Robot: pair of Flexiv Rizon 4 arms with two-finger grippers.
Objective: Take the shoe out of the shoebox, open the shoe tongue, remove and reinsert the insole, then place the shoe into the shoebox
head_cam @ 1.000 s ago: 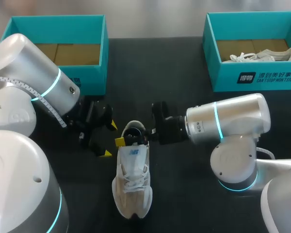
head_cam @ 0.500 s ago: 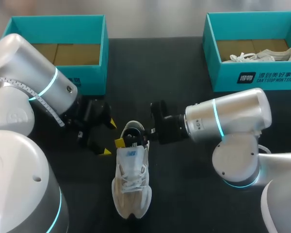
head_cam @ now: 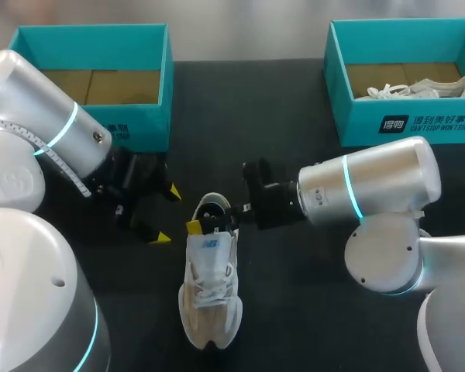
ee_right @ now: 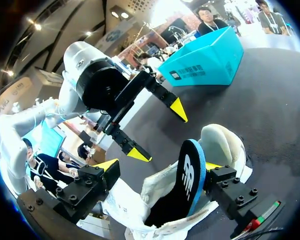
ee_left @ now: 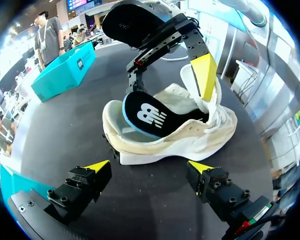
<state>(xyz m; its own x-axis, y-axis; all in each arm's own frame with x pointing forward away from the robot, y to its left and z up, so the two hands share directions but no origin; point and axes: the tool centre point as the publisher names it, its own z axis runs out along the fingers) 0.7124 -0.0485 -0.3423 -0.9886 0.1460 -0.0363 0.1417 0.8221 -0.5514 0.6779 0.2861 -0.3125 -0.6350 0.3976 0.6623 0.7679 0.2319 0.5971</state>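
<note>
A white shoe [head_cam: 211, 298] lies on the black table, toe toward me. Its black insole [ee_right: 190, 180] with a blue edge stands half out of the heel opening. My right gripper [head_cam: 213, 225] is open and straddles the heel end; the insole rises between its fingers and leans against one fingertip [ee_right: 214, 166]. In the left wrist view the shoe [ee_left: 190, 137] and its insole [ee_left: 145, 116] lie just ahead of my left gripper [ee_left: 149, 166], which is open and empty. Seen from the head view, the left gripper [head_cam: 167, 215] hangs a short way left of the heel.
A teal shoebox [head_cam: 143, 116] with a bare cardboard floor stands at the back left. A second teal shoebox [head_cam: 418, 128] at the back right holds another white shoe [head_cam: 415, 89]. Black tabletop lies between the boxes.
My left gripper has drawn back a little to the left, away from the shoe. The right arm has shifted slightly while its gripper stays at the heel. The shoe has barely moved.
</note>
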